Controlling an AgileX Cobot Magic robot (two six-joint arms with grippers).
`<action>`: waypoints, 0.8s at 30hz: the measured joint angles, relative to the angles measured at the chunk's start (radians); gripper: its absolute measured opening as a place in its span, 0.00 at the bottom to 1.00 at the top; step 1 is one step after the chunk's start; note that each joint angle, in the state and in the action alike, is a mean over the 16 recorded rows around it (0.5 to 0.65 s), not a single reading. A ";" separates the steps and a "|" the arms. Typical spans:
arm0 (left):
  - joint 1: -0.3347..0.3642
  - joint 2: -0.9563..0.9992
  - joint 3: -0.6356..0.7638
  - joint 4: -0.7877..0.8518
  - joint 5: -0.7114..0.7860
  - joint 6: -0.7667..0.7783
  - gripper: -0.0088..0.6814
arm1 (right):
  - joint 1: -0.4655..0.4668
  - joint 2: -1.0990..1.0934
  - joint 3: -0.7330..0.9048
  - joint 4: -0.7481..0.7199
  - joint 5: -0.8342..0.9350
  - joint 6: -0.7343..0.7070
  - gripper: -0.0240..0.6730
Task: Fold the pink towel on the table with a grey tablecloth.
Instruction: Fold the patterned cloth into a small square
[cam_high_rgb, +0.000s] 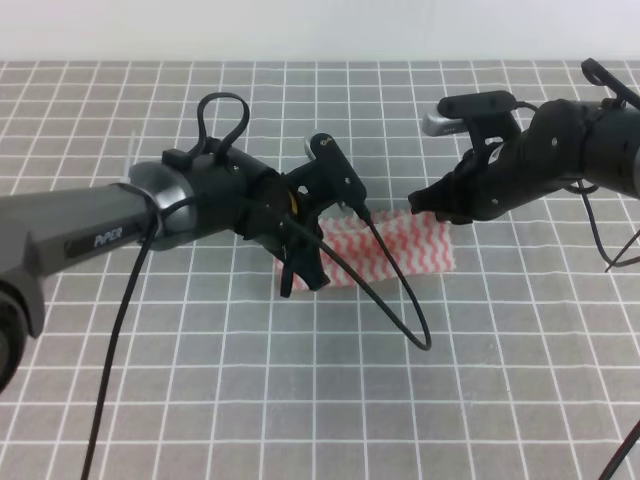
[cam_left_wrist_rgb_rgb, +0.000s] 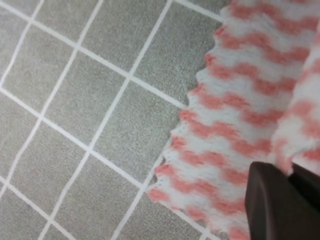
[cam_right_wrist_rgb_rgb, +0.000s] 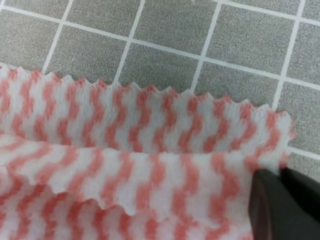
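Only wrist cams, pink towel (cam_right_wrist_rgb_rgb: 150, 165) fold, zigzag edge

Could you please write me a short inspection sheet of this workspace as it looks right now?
Surface: table with a grey tablecloth, white grid lines, lying flat.
Job's things: pink towel near the table's middle, with an upper layer overlapping a lower one in both wrist views.
Clutter: nothing seen.
Grippers: left claw down at the towel's left end; right claw at its right end. Each wrist view shows dark fingers against the cloth, seemingly pinching it, though the grip itself is not clearly shown.
Cables: a black cable loops from the left arm across the towel; another hangs from the right arm.
Surroundings: pale strip beyond the table's far edge.
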 joint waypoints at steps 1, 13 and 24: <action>0.000 0.000 0.000 0.003 -0.002 -0.004 0.01 | 0.000 0.000 0.000 0.000 0.000 0.000 0.01; 0.001 0.004 -0.001 0.005 -0.044 -0.027 0.01 | 0.000 0.004 0.000 0.000 -0.008 -0.001 0.01; 0.013 0.004 -0.001 0.005 -0.070 -0.034 0.01 | 0.000 0.027 0.000 0.001 -0.021 -0.001 0.01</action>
